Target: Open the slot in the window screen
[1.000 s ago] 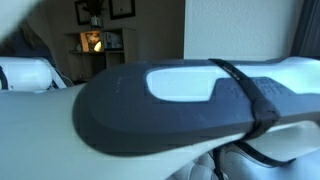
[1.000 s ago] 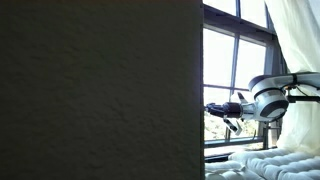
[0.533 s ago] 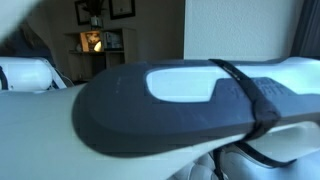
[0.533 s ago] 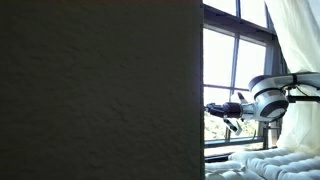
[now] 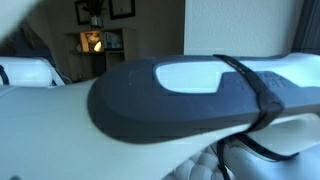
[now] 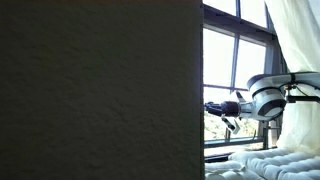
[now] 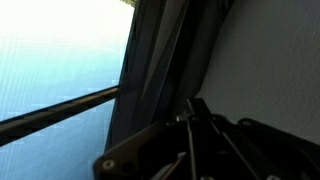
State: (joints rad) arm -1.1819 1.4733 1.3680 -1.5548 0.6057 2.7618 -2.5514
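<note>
The window [image 6: 235,60] with dark frame bars stands to the right of a dark wall. My gripper [image 6: 218,110] reaches leftward in front of the lower panes. In the wrist view the screen [image 7: 50,60] fills the left side, pale blue, with a dark crossbar [image 7: 60,112] below it. No slot is discernible on it. My gripper [image 7: 190,110] is dark at the bottom, its fingers meeting in a point with nothing between them. It sits in front of the dark window frame.
A dark wall [image 6: 100,90] blocks most of an exterior view. A white curtain [image 6: 295,40] hangs right of the window, with white cloth [image 6: 260,165] below. My arm's link [image 5: 180,95] fills an exterior view; behind it is a room with a lit shelf [image 5: 95,42].
The arm link in the close exterior view has shifted a little to the right. The gripper at the window has hardly moved.
</note>
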